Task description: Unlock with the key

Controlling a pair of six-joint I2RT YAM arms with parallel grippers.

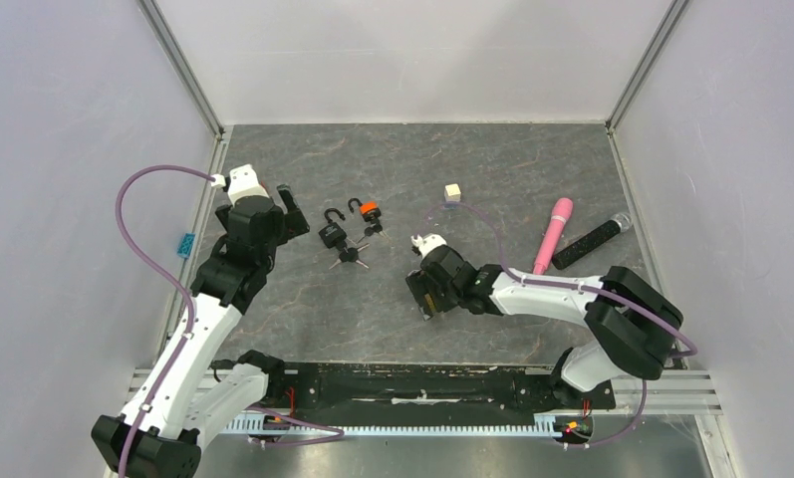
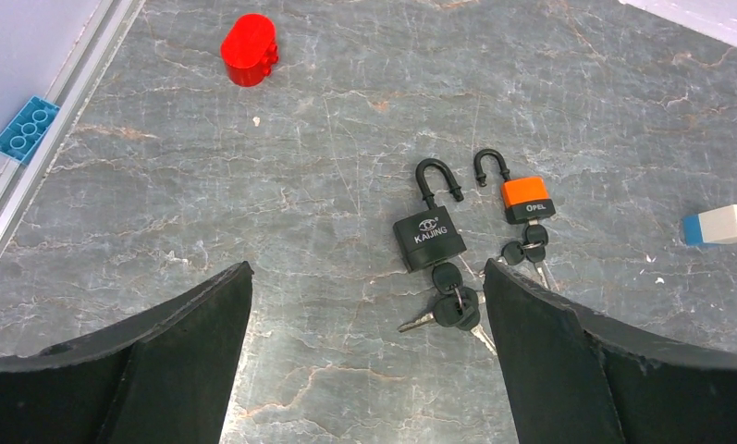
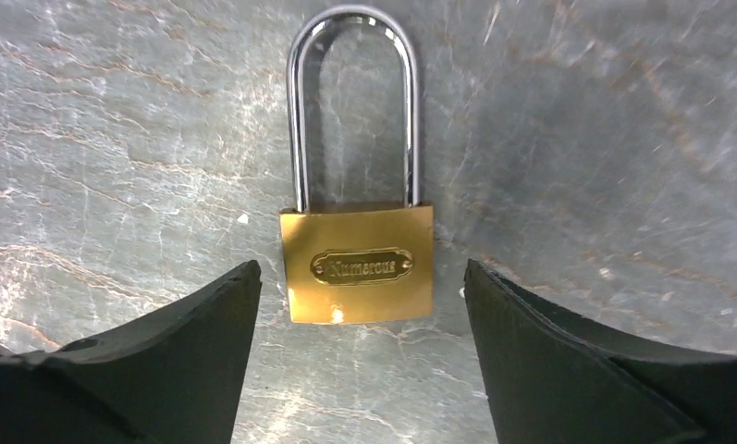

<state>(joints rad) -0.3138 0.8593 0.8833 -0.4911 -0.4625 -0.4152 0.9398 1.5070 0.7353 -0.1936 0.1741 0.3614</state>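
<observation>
The right gripper (image 1: 424, 297) hangs low over the table (image 1: 373, 329), near its middle, with its jaws spread wide. In its wrist view a brass lock (image 3: 360, 264) lies flat on the table between the two fingers (image 3: 207, 324) and touches neither. Its steel shackle (image 3: 353, 102) is seated in the body and points away from the gripper. No key shows in it.

To the left and a little farther off, a bunch of keys (image 2: 455, 305) lies on the table, with one key set in the bottom of a black lock (image 2: 429, 239). That lock's shackle stands open. Just to its right lies a smaller orange lock (image 2: 526, 199), also with its shackle open and its own keys (image 2: 529, 248) at its lower end. The two locks lie side by side, close but apart.

The left gripper (image 2: 366, 268) hovers to the left of these locks, jaws wide apart and holding nothing.

On the right side lie a pink tube (image 1: 554, 234) and a black rod (image 1: 592, 242), close together. A blue brick (image 2: 25, 127) sits by the left rail. Farther back are an eraser (image 2: 730, 224) and a red block (image 2: 249, 51).
</observation>
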